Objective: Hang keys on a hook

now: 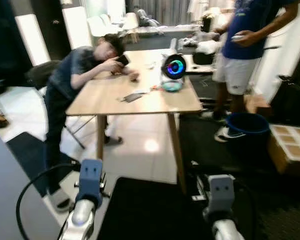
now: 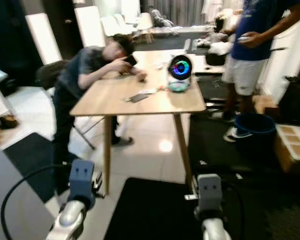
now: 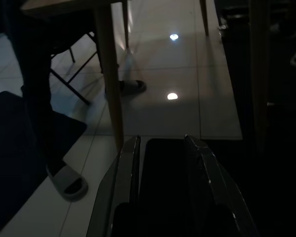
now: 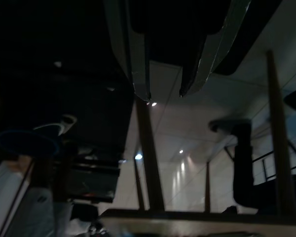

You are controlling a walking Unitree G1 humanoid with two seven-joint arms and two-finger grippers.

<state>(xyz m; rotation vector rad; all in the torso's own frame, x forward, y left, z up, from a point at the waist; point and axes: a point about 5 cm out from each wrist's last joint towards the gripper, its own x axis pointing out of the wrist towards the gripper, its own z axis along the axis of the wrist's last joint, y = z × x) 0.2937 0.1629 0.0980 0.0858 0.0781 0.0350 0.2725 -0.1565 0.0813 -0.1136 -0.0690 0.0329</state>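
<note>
Left eye view, stage: approach; both arms hang low before a wooden table [image 1: 140,105], nothing yet grasped.
Keys: not clearly made out; small dark flat items [image 1: 132,97] lie near the table's near edge, about mid-width, and blur hides whether they are the keys.
Hook: none identifiable.
Key relation: those items lie ahead of and above both grippers, across open floor; their long axis runs roughly along the near edge; the left arm is nearer.
Left gripper [image 3: 160,148]: fingers slightly parted, holding nothing, pointing at the floor beside a table leg [image 3: 108,74].
Right gripper [image 4: 164,94]: fingers slightly parted, empty.
Containers: blue bucket [image 1: 247,124] on the floor off the table's right edge, contents not visible; teal dish [image 1: 172,86] near the table's right edge beside a round glowing device [image 1: 174,67], contents unclear.
People: one leaning on the table's left edge; another standing beyond its right corner.
</note>
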